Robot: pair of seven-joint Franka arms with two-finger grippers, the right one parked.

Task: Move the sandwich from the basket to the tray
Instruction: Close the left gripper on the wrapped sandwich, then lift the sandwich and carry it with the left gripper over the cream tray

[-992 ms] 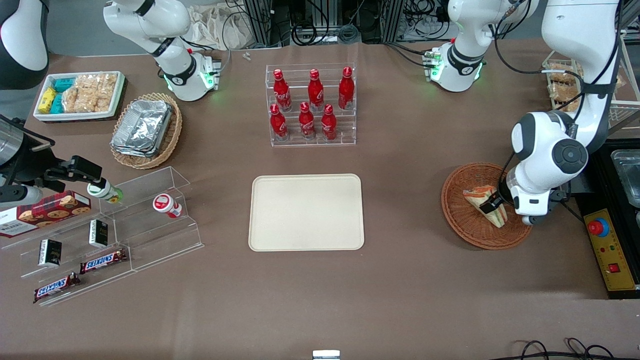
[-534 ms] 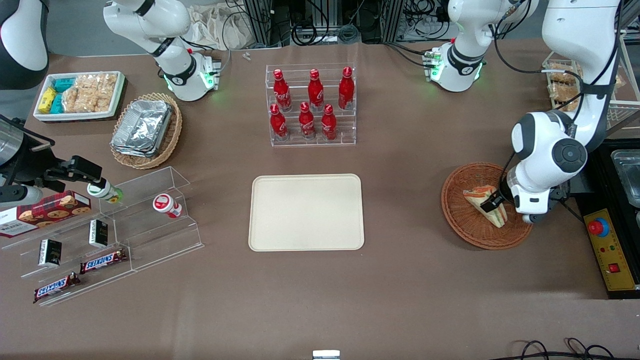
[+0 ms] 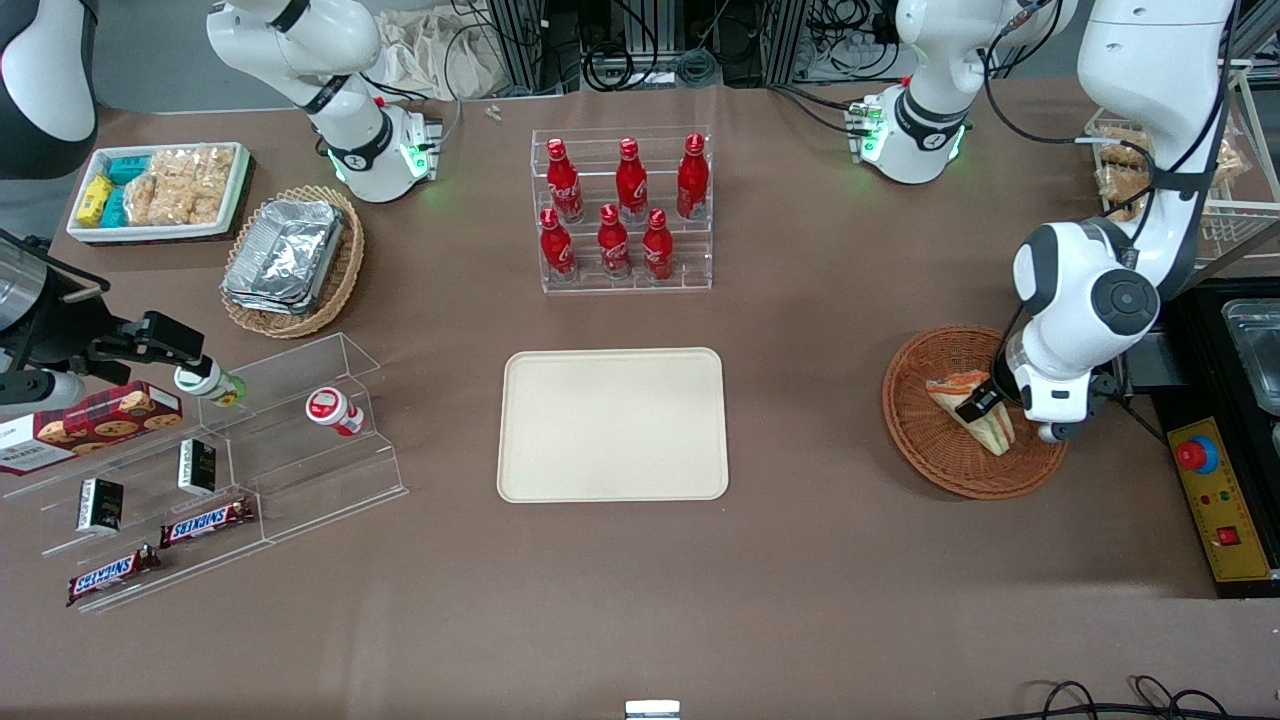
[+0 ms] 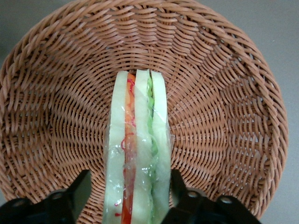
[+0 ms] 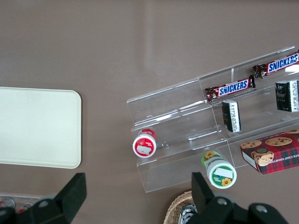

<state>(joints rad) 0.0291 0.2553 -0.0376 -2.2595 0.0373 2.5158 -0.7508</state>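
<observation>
Change: since a second ago the working arm's elbow and wrist have shifted slightly toward the tray; sandwich and basket lie as before.
Gripper: down in the basket, one finger at each face of the sandwich; whether they press it cannot be told.
Sandwich: inside the basket, standing on edge.
Tray: bare, well apart from the basket, toward the parked arm's end.
</observation>
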